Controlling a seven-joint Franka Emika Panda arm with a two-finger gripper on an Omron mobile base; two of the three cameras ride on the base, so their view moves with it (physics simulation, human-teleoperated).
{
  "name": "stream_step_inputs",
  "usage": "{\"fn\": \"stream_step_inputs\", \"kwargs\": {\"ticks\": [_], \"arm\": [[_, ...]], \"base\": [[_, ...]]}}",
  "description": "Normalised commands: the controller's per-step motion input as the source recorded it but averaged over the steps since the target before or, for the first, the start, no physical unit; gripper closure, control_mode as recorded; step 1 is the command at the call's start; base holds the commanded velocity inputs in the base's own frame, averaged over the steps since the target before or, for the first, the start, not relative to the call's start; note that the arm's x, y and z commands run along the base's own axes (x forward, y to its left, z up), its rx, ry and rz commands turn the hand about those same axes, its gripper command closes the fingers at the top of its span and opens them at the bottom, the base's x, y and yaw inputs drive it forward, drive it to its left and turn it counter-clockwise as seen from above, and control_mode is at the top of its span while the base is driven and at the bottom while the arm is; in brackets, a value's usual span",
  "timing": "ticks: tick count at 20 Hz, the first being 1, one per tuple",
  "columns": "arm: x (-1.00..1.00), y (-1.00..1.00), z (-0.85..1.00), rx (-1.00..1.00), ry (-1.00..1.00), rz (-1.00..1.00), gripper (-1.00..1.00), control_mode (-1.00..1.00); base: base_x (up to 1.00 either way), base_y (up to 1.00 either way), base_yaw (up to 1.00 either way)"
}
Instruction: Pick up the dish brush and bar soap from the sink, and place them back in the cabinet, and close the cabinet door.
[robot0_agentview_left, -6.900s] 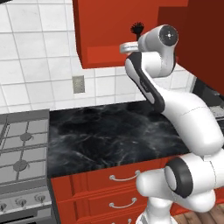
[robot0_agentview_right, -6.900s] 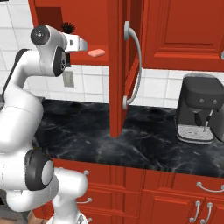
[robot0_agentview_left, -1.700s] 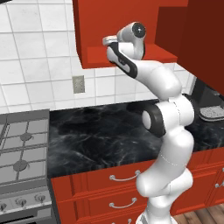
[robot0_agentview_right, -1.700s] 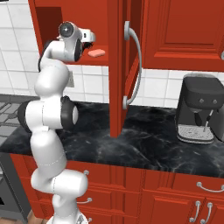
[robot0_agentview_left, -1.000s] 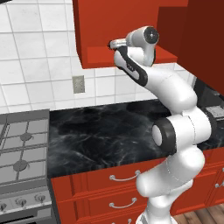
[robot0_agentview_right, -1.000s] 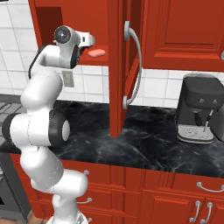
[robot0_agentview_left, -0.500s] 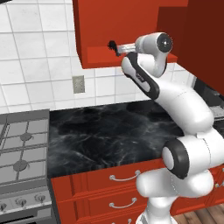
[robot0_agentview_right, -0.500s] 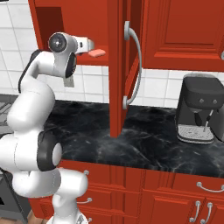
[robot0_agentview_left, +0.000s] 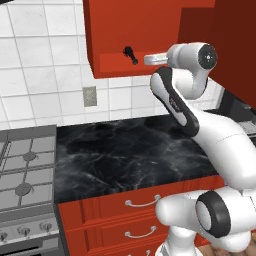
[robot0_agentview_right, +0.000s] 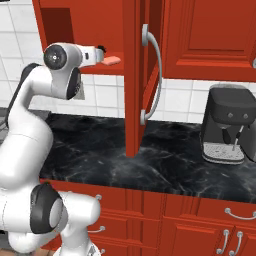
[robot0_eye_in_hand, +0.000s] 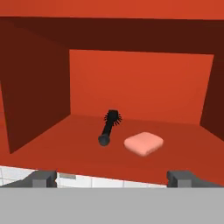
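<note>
Inside the cabinet (robot0_eye_in_hand: 39, 109), dish brush (robot0_eye_in_hand: 108, 127) and bar soap (robot0_eye_in_hand: 143, 143) lie side by side, fingers (robot0_eye_in_hand: 43, 178) spread wide, empty.

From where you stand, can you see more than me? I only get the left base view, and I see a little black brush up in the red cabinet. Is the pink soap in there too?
Observer: Yes, the bar soap lies on the cabinet floor, just beside the dish brush.
Operator: Is the claw holding anything?
Observer: No, the claw is open and empty, outside the cabinet's front edge.
Operator: Is the door shut?
Observer: Not yet. The cabinet door stands open, edge-on in the right base view.
</note>
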Motion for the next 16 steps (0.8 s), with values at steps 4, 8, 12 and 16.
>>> {"fn": "stream_step_inputs", "kwargs": {"ticks": [4,8,12,16], "arm": [[-0.82,-0.14,0.0,0.0,-0.08,0.0,-1.0,-1.0],[-0.77,-0.13,0.02,0.0,-0.06,0.0,-1.0,-1.0],[-0.66,-0.06,0.12,0.0,-0.02,0.0,-1.0,-1.0],[-0.71,-0.1,0.1,0.0,-0.05,0.0,-1.0,-1.0]], "base": [[0.0,0.0,0.0],[0.0,0.0,0.0],[0.0,0.0,0.0],[0.0,0.0,0.0]]}}
